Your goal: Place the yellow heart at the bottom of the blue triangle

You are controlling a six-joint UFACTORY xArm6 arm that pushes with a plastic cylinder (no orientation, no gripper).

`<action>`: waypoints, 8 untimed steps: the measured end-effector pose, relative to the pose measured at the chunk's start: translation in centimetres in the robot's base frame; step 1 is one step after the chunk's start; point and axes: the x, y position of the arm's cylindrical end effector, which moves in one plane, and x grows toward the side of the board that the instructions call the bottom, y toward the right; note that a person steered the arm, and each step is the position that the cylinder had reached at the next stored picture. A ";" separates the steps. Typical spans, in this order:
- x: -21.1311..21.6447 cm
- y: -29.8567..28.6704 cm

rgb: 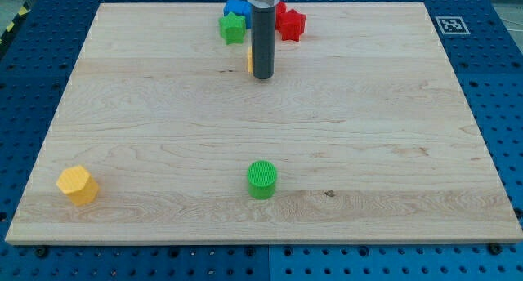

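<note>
My tip (261,77) rests on the board near the view's top centre. A yellow block (249,59), probably the yellow heart, shows only as a thin sliver at the rod's left edge; the rod hides the rest. A blue block (236,6) lies at the board's top edge, up and left of my tip; its shape cannot be made out, as the rod and the green star partly cover it. The yellow sliver sits below the blue block, with the green star between them.
A green star (233,28) lies just below the blue block. A red star (290,23) lies right of the rod. A green cylinder (262,179) stands at bottom centre. A yellow hexagon (78,185) sits at the bottom left corner.
</note>
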 end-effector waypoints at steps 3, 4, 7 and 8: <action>-2.9 -0.6; -4.8 -1.1; -7.4 -1.3; -7.4 -1.1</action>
